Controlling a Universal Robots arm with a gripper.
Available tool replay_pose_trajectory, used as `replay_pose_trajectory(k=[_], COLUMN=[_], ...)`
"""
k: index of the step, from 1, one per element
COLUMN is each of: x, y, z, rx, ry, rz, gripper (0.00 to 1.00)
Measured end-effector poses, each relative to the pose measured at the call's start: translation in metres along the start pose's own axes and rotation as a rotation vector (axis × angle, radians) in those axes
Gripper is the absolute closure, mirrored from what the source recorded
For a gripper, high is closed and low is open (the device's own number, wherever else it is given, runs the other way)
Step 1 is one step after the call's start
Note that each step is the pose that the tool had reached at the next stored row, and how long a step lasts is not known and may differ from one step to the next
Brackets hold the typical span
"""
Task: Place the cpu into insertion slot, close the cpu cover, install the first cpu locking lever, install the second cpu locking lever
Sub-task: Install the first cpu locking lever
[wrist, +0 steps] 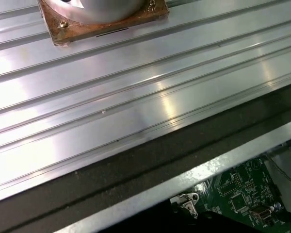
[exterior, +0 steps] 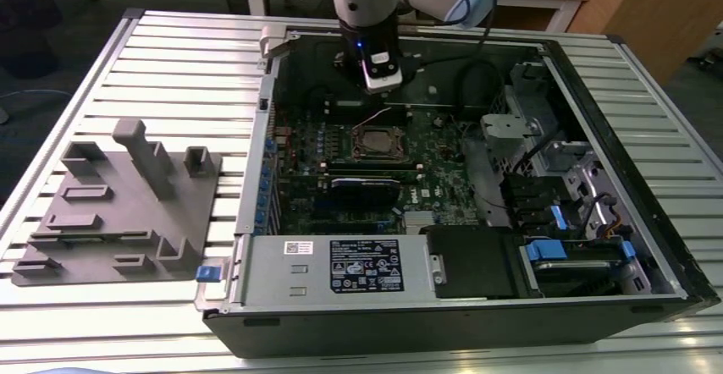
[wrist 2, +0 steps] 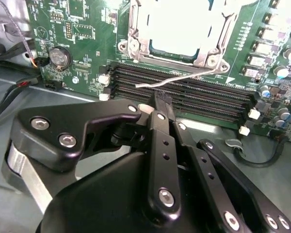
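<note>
In the second wrist view the cpu (wrist 2: 179,24) lies pale and flat in the insertion slot, with the silvery cpu cover (wrist 2: 134,34) folded down around it. One thin wire locking lever (wrist 2: 184,78) stands loose, slanting out from the socket's corner over the memory slots. My gripper (wrist 2: 160,99) is shut, its black fingertips just short of that lever's free end; contact cannot be told. In the exterior view the gripper (exterior: 381,86) hangs inside the open case just behind the insertion slot (exterior: 373,141), with the lever (exterior: 373,118) raised toward it.
Long black memory slots (wrist 2: 184,97) and a coin battery (wrist 2: 59,57) flank the socket. A grey fixture block (exterior: 118,205) sits on the slatted table (wrist: 136,97) at the exterior view's left. The power supply (exterior: 339,264), drive bays (exterior: 565,247) and cables crowd the case.
</note>
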State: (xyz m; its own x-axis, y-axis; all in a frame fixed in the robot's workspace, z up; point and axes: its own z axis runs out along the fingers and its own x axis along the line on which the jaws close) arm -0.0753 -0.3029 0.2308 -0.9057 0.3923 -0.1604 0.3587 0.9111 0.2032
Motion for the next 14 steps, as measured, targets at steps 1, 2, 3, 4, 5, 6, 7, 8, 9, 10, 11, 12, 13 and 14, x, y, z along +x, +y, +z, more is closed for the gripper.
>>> replay_pose_trajectory(k=[1, 2, 3, 4, 5, 6, 7, 8, 9, 10, 11, 12, 13, 14], x=[-0.0006, -0.0013, -0.0022, -0.0028, -0.0031, -0.0029, -0.0022, -0.0013, -0.0003, 0.0004, 0.001, 0.0012, 0.0013, 0.0014], y=[-0.0013, -0.0031, -0.005, -0.0067, -0.0077, -0.0082, -0.0087, -0.0093, -0.01, -0.0105, -0.011, -0.0114, -0.0116, -0.0117], z=[-0.0002, -0.0004, -0.0007, -0.0009, -0.0009, -0.0005, 0.0003, 0.0014, 0.0027, 0.0041, 0.0054, 0.0064, 0.0069, 0.007], rx=[-0.0001, -0.0003, -0.0005, -0.0007, -0.0012, -0.0018, -0.0026, -0.0034, -0.0038, -0.0044, -0.0049, -0.0053, -0.0054, -0.0053], ry=[-0.0002, -0.0007, -0.0014, -0.0021, -0.0029, -0.0042, -0.006, -0.0076, -0.0091, -0.0104, -0.0115, -0.0121, -0.0125, -0.0125], rz=[0.0, 0.0, 0.0, 0.0, 0.0, 0.0, -0.001, -0.001, -0.001, -0.001, -0.001, -0.002, -0.002, -0.002], gripper=[0.89, 0.89, 0.89, 0.89, 0.89, 0.89, 0.89, 0.89, 0.89, 0.89, 0.89, 0.89, 0.89, 0.89])
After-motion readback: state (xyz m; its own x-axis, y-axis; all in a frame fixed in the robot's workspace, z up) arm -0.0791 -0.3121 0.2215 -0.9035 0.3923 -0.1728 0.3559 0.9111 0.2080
